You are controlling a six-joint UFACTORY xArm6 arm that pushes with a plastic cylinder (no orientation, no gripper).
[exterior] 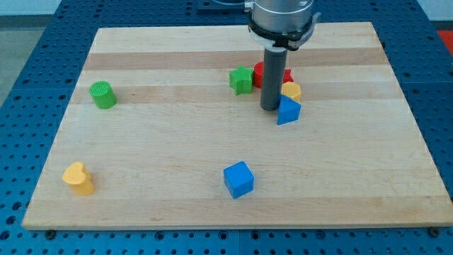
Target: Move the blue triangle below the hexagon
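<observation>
Nearest the view's bottom on the worktop (177,142): blue cube (238,179) at centre, yellow block (78,178) of rounded, heart-like outline far to the view's left. Green cylinder (102,94) further up, left side, well apart from everything else.

Mid-worktop cluster, view's right of centre. Blue triangle (287,111) at the cluster's lower edge, touching or just short of the small yellow block (290,91) directly above it; shape of that yellow block not resolved, possibly the hexagon. Red blocks (283,75) behind, mostly hidden by the rod; shapes not resolved. Green block (241,79), lobed outline, to the view's left of the reds.

My tip (270,108) just beside the blue triangle, on its left and slightly above, contact likely. No jaws on this rig: bare rod only, nothing gripped.

Key relation: triangle lies to the view's right and slightly down from the tip. Judgement: triangle already roughly below the yellow block; only a small nudge left, if any. Risk: further rightward push slides it out from under.
</observation>
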